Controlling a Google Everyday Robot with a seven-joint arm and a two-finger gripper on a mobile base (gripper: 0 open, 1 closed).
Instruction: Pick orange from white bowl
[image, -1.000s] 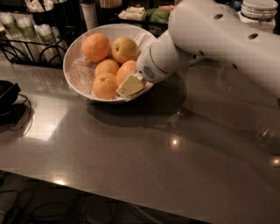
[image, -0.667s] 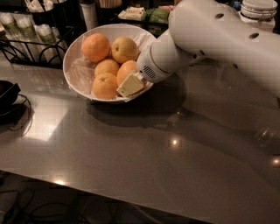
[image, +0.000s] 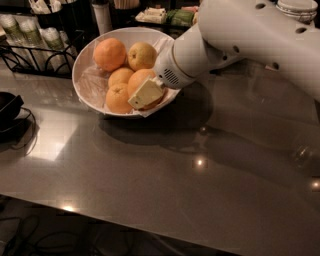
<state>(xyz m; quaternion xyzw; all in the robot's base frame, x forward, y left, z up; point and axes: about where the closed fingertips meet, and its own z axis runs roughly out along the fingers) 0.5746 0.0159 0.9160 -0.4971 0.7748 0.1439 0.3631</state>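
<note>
The white bowl (image: 85, 82) stands on the grey table at the back left, lined with crinkled white paper. It holds several fruits. The orange (image: 139, 80), large and slightly oval, lies at the bowl's right front. A big round orange (image: 110, 53) is at the back left, a paler yellowish fruit (image: 142, 55) behind, and two smaller oranges (image: 119, 98) to the left. My gripper (image: 145, 91) reaches into the bowl from the right, and its cream tip lies against the orange's front. The far side of the orange is hidden by the white arm.
A black wire rack (image: 35, 47) with pale bottles stands left of the bowl. A dark object with a cable (image: 10, 112) lies at the left edge. Containers (image: 165, 15) line the back. The white arm (image: 250, 35) spans the upper right. Light reflections show on the table at right.
</note>
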